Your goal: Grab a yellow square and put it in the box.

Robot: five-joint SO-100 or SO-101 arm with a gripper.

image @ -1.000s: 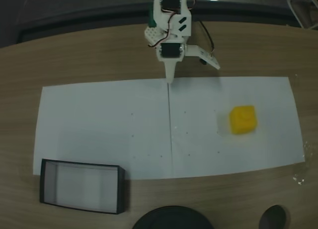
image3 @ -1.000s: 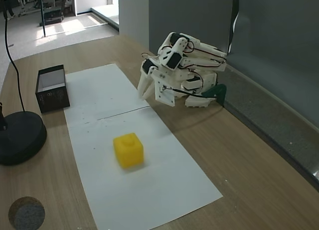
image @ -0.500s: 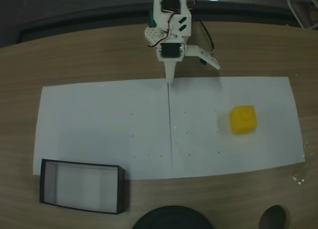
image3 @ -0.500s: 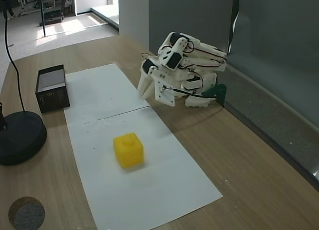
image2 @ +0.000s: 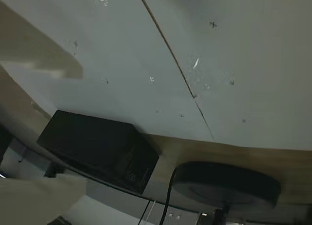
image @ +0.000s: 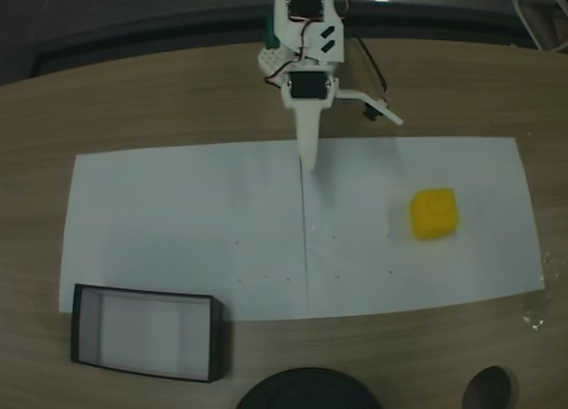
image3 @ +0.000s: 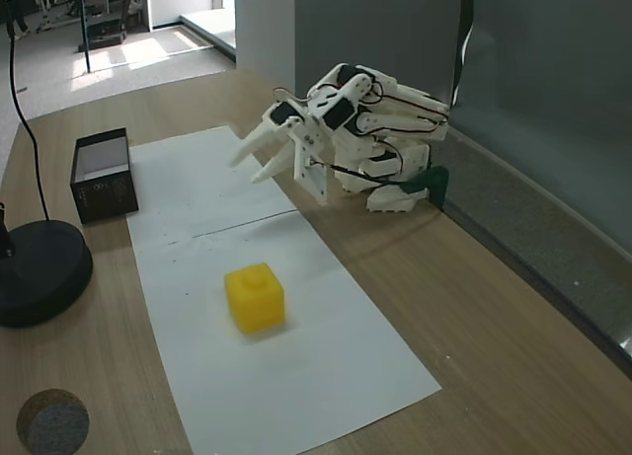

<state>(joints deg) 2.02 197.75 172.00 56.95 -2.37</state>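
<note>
The yellow square (image: 434, 214) sits on the white paper toward the right in a fixed view, and in the middle foreground (image3: 254, 297) in the other. The box (image: 146, 332), black-walled with a pale floor, stands off the paper's lower left corner; it appears at the far left (image3: 102, 174) in the other fixed view and as a dark block (image2: 97, 149) in the wrist view. My gripper (image3: 245, 170) hovers just inside the middle of the paper's far edge, well away from both. Its jaws stand apart and nothing is between them. In the wrist view one finger (image2: 39, 54) shows upper left.
White paper (image: 177, 214) covers the middle of the wooden table. A round black base (image3: 39, 272) with a cable stands near the box, and it also shows in the wrist view (image2: 226, 183). A small dark disc (image: 488, 389) lies at the table's near edge.
The arm has lifted from its folded pose and reached out over the paper. The fingers, which pointed down at the paper's edge, now point forward and have parted.
</note>
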